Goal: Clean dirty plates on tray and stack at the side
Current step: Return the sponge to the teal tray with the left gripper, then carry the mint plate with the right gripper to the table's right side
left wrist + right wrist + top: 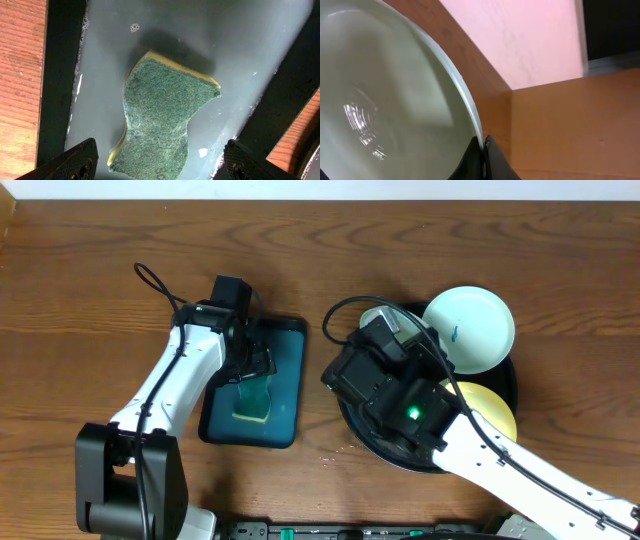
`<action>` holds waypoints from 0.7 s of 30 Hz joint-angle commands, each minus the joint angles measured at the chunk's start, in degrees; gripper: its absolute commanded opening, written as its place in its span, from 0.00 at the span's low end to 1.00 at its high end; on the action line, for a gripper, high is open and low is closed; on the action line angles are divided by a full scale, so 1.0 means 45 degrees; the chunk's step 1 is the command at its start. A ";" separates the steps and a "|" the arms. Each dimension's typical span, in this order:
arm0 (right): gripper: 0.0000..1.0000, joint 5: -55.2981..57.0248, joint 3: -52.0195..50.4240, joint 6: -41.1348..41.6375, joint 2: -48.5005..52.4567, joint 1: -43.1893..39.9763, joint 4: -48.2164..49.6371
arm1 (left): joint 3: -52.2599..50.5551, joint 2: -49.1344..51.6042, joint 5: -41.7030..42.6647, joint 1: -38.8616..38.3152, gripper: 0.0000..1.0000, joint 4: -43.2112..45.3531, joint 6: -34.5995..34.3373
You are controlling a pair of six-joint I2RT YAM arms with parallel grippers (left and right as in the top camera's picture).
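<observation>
My left gripper [161, 165] hangs open over the yellow-green sponge [160, 120], which lies free, green side up, in soapy water; its fingers [77, 162] stand wide on either side of the sponge. From above, that gripper [258, 366] is over the sponge [250, 404]. My right gripper [483, 146] is shut on the rim of a pale plate [385, 95], held tilted over the black tray [512, 375]; overhead only a sliver of that plate [378, 317] shows past the arm. A white plate with a blue smear [470, 328] and a yellow plate [492, 408] lie on the tray.
The sponge sits in a rectangular dark teal tray [290, 330] left of the round tray, its wet floor [225, 55] filmed with water. Bare wood tabletop [90, 300] stretches to the left and along the back. My right arm [520, 470] crosses the round tray's front.
</observation>
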 commanded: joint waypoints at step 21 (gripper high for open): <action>0.01 0.0869 0.0049 -0.0053 -0.0112 0.0170 0.0024 | 0.0107 -0.0112 -0.0058 0.0044 0.82 -0.0024 0.0073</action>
